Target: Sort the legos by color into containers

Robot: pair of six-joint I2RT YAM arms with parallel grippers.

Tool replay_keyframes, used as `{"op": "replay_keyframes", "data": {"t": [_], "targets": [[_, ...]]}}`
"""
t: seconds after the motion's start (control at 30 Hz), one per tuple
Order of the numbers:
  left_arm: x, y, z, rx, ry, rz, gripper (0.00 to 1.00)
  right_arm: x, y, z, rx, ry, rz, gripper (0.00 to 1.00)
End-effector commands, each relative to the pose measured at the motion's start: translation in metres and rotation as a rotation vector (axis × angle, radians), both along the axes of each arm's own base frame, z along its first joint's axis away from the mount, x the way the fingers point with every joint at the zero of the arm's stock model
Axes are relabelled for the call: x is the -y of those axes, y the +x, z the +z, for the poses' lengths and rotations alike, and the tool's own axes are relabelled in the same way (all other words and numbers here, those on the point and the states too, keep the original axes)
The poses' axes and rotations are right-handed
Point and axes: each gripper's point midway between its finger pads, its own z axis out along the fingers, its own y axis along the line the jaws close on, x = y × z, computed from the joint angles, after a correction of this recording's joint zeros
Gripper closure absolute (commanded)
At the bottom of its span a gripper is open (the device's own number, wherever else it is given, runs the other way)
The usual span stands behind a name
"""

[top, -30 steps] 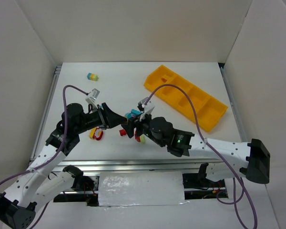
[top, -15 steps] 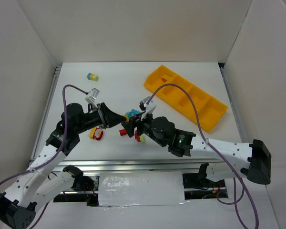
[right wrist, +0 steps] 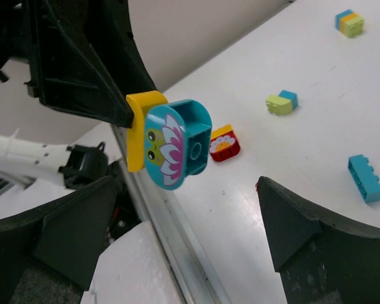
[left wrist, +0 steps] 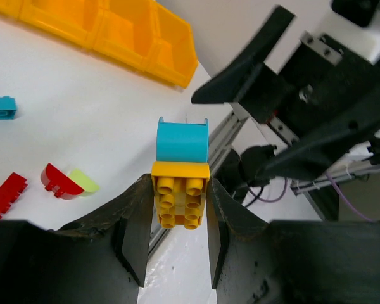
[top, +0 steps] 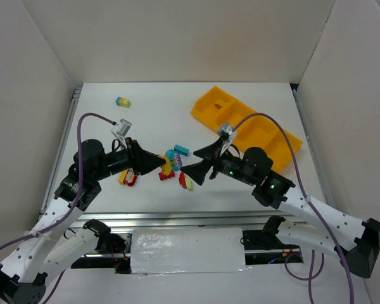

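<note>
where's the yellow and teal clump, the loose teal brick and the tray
yellow and teal clump (left wrist: 180, 199): left wrist view, its yellow studded half
loose teal brick (left wrist: 0, 107): left wrist view, its middle
tray (top: 204, 109): top external view, left end wall

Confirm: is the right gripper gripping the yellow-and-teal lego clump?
No, the right gripper stands open, with both sides clear of the yellow-and-teal clump, which only the left gripper pinches.

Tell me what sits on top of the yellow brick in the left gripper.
A teal piece with a flower print, joined to the yellow brick. Fingers of the left gripper cover its sides.
</note>
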Motion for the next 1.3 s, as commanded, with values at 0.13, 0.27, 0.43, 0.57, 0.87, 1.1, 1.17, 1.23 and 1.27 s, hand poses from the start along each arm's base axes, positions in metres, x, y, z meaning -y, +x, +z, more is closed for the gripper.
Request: {"op": "replay_keyframes", "data": {"t": [0.13,0.27,0.43,0.57,0.87,1.1,1.17,1.23,1.27], "targets": [[0.013,-0.054,0.049,0.305,-0.055,-0.315,1.00,0.015,-0.041,0.019,-0.009,0.067,0.271,0.00],[0.012,-0.070,0.058,0.371,-0.086,-0.377,1.00,0.006,-0.055,0.030,-0.019,0.091,0.385,0.00],[0.014,-0.073,0.054,0.359,-0.092,-0.408,1.00,-0.005,-0.064,0.043,-0.026,0.159,0.491,0.00],[0.016,-0.071,0.048,0.332,-0.088,-0.415,1.00,-0.010,-0.070,0.055,-0.006,0.205,0.544,0.00],[0.018,-0.066,0.044,0.314,-0.088,-0.401,1.00,-0.020,-0.071,0.062,0.008,0.230,0.590,0.28],[0.016,-0.050,0.042,0.282,-0.057,-0.319,1.00,-0.030,-0.067,0.043,-0.004,0.183,0.612,1.00],[0.011,-0.037,0.034,0.249,-0.006,-0.241,1.00,-0.024,-0.056,0.036,0.004,0.158,0.544,1.00],[0.008,-0.033,0.033,0.259,0.016,-0.214,1.00,-0.015,-0.046,0.028,0.003,0.135,0.489,1.00],[0.007,-0.032,0.032,0.257,0.023,-0.204,1.00,-0.012,-0.041,0.024,-0.002,0.128,0.465,1.00]]}}
